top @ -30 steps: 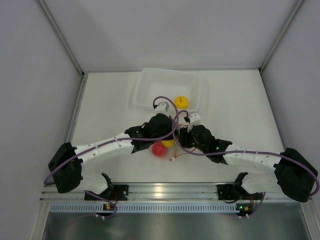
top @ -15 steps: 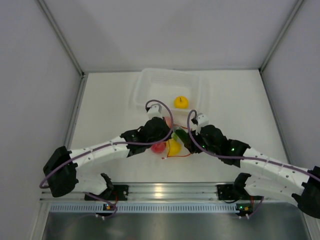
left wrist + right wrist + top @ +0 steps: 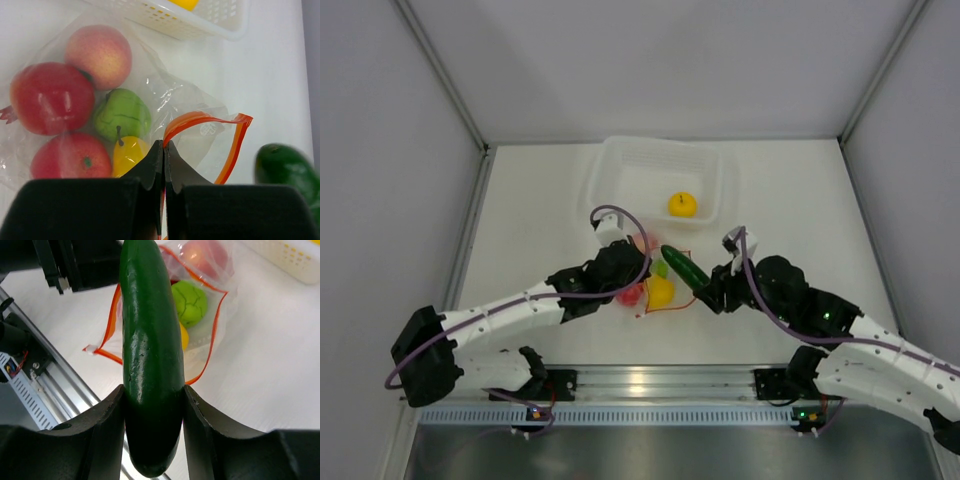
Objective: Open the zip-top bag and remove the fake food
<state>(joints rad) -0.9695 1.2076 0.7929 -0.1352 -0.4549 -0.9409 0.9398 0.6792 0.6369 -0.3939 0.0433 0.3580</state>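
The zip-top bag (image 3: pixel 192 97) lies open on the table, its orange zip strip (image 3: pixel 202 119) spread into a loop. My left gripper (image 3: pixel 164 146) is shut on that strip at the left side of the mouth. Inside the bag lie fake food pieces: a pink peach (image 3: pixel 98 56), a red pomegranate (image 3: pixel 50 97), a red fruit (image 3: pixel 70 157), a green one (image 3: pixel 122 114) and a yellow one (image 3: pixel 129 155). My right gripper (image 3: pixel 152 390) is shut on the dark green cucumber (image 3: pixel 150 330), held above the table just right of the bag's mouth (image 3: pixel 685 268).
A translucent white basket (image 3: pixel 620 160) stands behind the bag with a yellow fruit (image 3: pixel 682 204) in it. A metal rail (image 3: pixel 640 380) runs along the near table edge. Grey walls close in the left, right and back sides.
The right gripper has drawn back to the right with the cucumber, which now hangs outside the bag. The left arm has shifted left, still holding the strip.
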